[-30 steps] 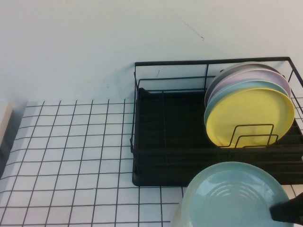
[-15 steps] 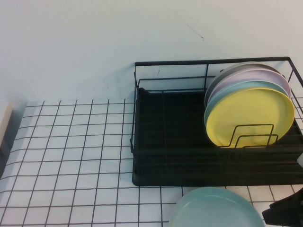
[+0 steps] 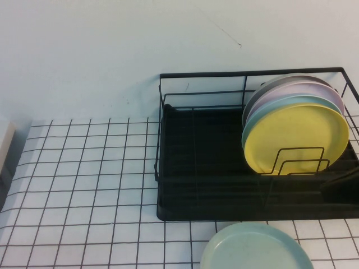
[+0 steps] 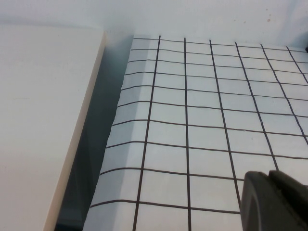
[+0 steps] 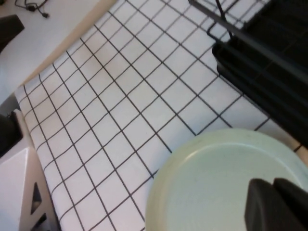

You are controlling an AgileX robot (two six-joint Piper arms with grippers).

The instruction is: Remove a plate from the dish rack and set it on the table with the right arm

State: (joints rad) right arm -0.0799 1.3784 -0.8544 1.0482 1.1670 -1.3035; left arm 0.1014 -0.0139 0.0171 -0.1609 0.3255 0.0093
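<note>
The pale mint-green plate lies flat on the gridded table, just in front of the black wire dish rack. In the right wrist view the plate fills the lower part of the picture. My right gripper hovers over it with black fingertips together, holding nothing. The rack's corner is close beside the plate. I cannot make out the right gripper in the high view. My left gripper is shut and empty over bare table at the far left.
Several plates stand upright at the rack's right end: a yellow one in front, then teal, lilac and grey behind. A pale board runs along the table's left edge.
The plate went from lifted and tilted to lying flat on the table. My right gripper let go of it and left the lower right of the high view.
</note>
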